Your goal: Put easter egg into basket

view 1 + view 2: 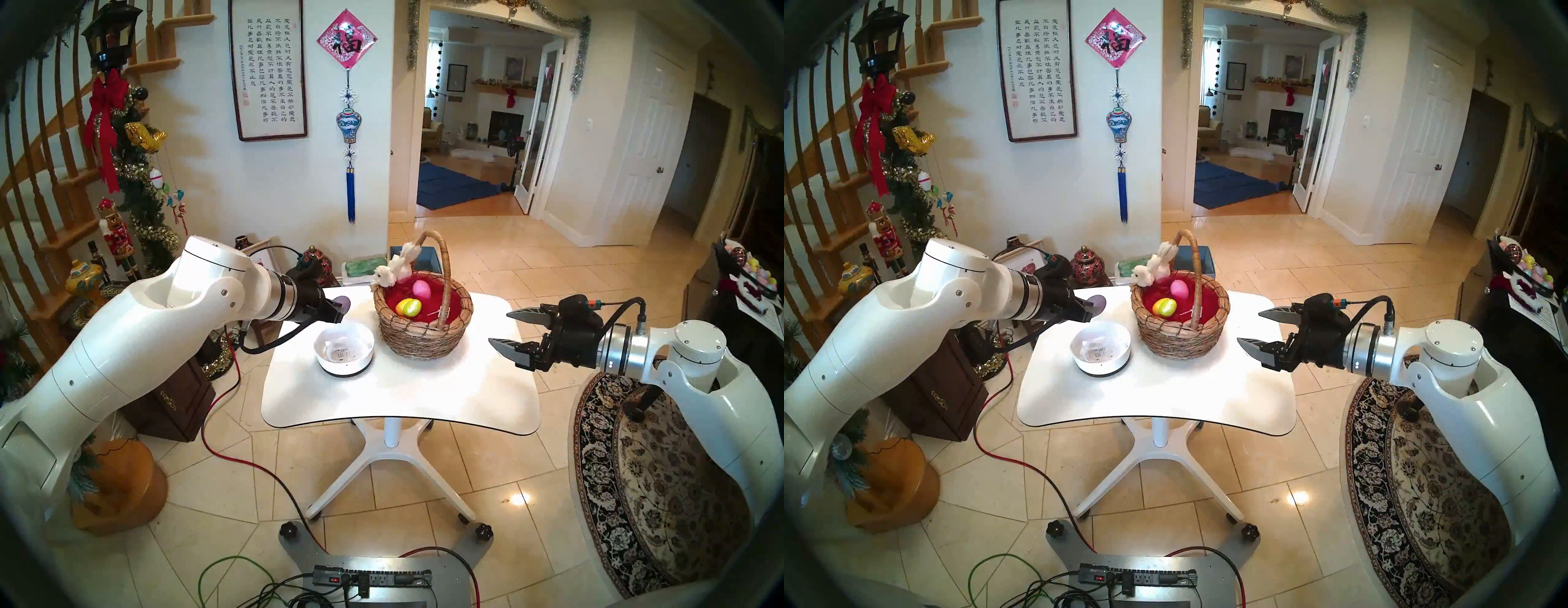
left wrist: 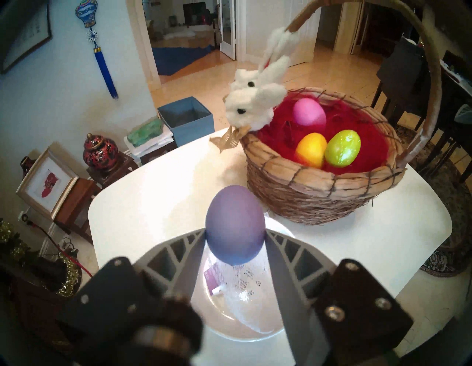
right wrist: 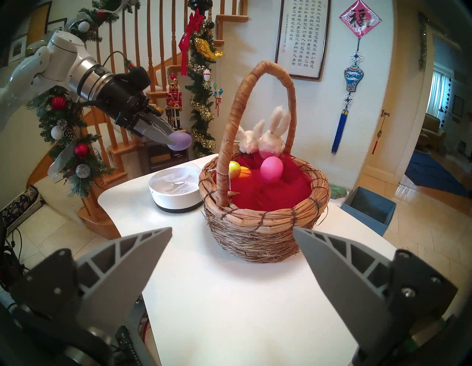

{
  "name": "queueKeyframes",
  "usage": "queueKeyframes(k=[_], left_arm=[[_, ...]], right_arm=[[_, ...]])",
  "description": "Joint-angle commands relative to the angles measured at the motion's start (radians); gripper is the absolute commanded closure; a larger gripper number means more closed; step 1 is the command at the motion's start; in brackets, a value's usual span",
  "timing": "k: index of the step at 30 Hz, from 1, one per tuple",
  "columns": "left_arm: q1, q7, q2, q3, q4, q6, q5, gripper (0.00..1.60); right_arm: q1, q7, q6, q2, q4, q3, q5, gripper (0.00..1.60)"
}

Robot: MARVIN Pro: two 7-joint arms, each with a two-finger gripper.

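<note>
Left gripper clamped on a matte purple easter egg above the white bowl; right gripper spread wide, empty.

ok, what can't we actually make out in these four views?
- Printed slip in the white bowl: text too small in the head views, blurred in the left wrist view.
- Orange egg: mostly hidden behind the basket handle and the green egg in the right wrist view.
- Purple egg: partly covered by the left gripper in the head views.
- Basket handle top: cut off by the left wrist view's upper edge.
</note>
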Motion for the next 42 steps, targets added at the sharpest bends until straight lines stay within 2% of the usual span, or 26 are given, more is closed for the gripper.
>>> queueKeyframes(k=[1,14,25,37,42], left_arm=[[-0.086,-0.011,-0.058,0.012,-0.005,-0.004,0.039,0.84],[-0.184,-0.04,-0.164,0.078,0.009,0.024,0.087,0.82],[-0.272,-0.051,-0.296,0.168,0.109,0.05,0.137,0.8],[-0.33,-0.063,-0.382,0.223,0.184,0.05,0.157,0.72],[-0.35,-0.071,-0.409,0.239,0.222,0.05,0.162,0.74]], right_arm=[[0.001,0.001,-0.002,0.003,-0.002,0.005,-0.002,0.0],[0.001,0.0,-0.002,0.004,-0.001,0.005,-0.001,0.0],[0.002,0.0,-0.002,0.004,-0.001,0.004,-0.001,0.0],[0.001,0.0,-0.003,0.005,-0.002,0.004,0.0,0.0],[0.001,0.0,-0.003,0.005,-0.002,0.004,0.0,0.0]])
